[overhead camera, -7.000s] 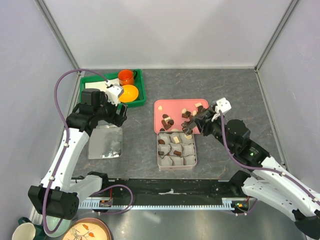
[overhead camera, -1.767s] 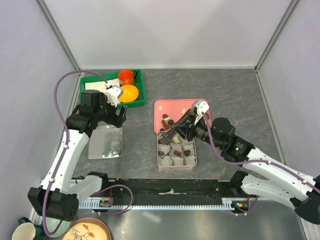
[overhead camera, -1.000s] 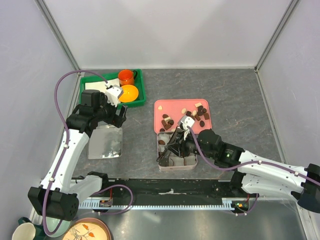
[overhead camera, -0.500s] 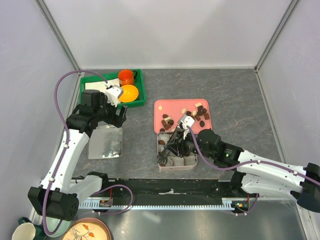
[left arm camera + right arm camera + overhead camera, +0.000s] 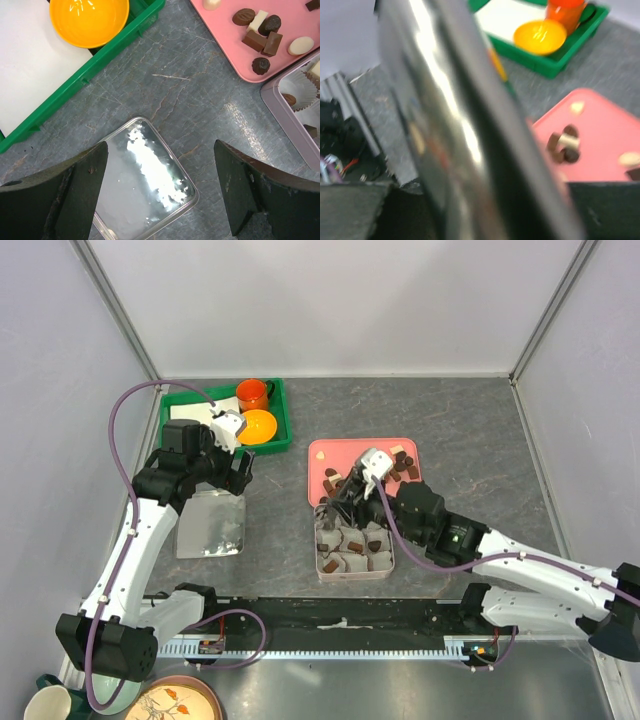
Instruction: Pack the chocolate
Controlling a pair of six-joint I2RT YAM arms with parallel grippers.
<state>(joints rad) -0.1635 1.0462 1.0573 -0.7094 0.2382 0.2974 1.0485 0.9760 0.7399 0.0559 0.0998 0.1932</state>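
Seemingly the right gripper (image 5: pixel 338 506) hangs over the far-left corner of the square tin (image 5: pixel 355 575), just beside the pink tray (image 5: pixel 322 451). Its wrist view is a blur, so I cannot tell whether its jaws are apart or clamped on a piece. The chocolate (image 5: pixel 401 469) lies partly loose on the tray, partly in the tin's paper cups (image 5: pixel 350 562). Placing well means lowering straight into one cup without crumpling its neighbours. The left gripper (image 5: pixel 160 150), jaws wide apart, hovers over the clear lid (image 5: pixel 145 187), apart from the tin. The green tray (image 5: pixel 283 430) with its yellow bowl (image 5: pixel 258 426) and orange cup (image 5: pixel 252 394) obstructs nothing.
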